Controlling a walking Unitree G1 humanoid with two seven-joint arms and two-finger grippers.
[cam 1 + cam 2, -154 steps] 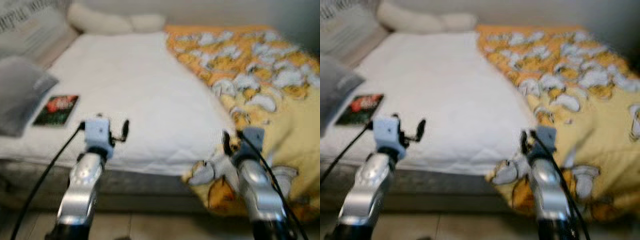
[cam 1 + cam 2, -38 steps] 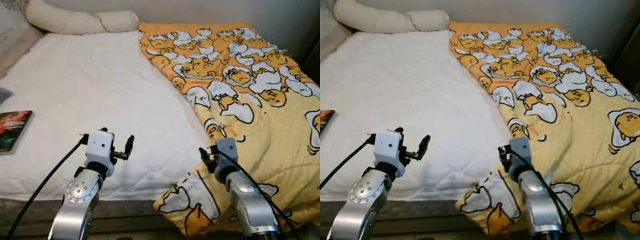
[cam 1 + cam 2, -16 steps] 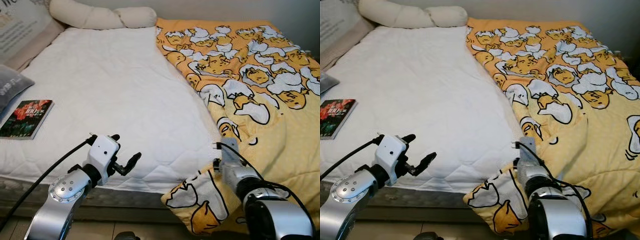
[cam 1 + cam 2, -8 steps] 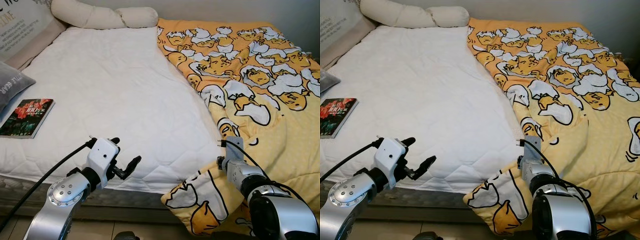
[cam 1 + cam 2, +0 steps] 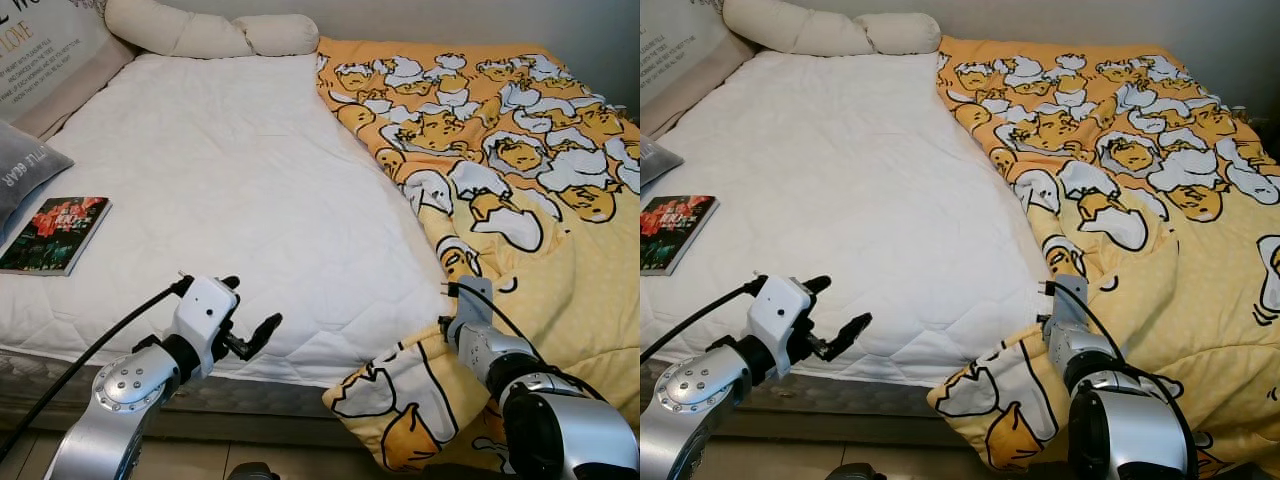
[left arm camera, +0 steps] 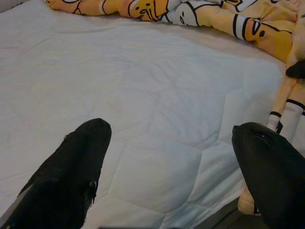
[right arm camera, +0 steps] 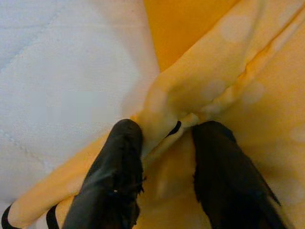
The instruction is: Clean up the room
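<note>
At the foot of the bed, the right gripper (image 7: pixel 164 138) was down at the folded edge of the yellow blanket (image 5: pixel 520 150), its two black fingers (image 7: pixel 119 157) set either side of a raised ridge of cloth. The fingers stood partly spread with the fold between them; one pad touched the fabric, but a firm pinch could not be confirmed. Just beyond the fingertips lay the seam where the blanket met the white mattress (image 5: pixel 230 170). The blanket, printed with egg-character figures, covered the side of the bed outboard of this gripper and hung over the near edge beneath it.

The left gripper (image 6: pixel 171 143) hovered over the near edge of the mattress with its fingers wide apart and nothing between them. Well out to its far side, near the mattress's left border, rested a book (image 5: pixel 55 233), with a grey cushion (image 5: pixel 25 170) just beyond it. A long cream bolster (image 5: pixel 210 35) lay against the wall at the head of the bed.

The step in hand was judged to be gripping the blanket edge in order to spread it across the bare mattress. To do this well, the fingers would need to close fully on the thick fold, not a single layer, and bite deep enough that the cloth could not slip out under the drag of its own weight. The pull would best run low and toward the left gripper.
</note>
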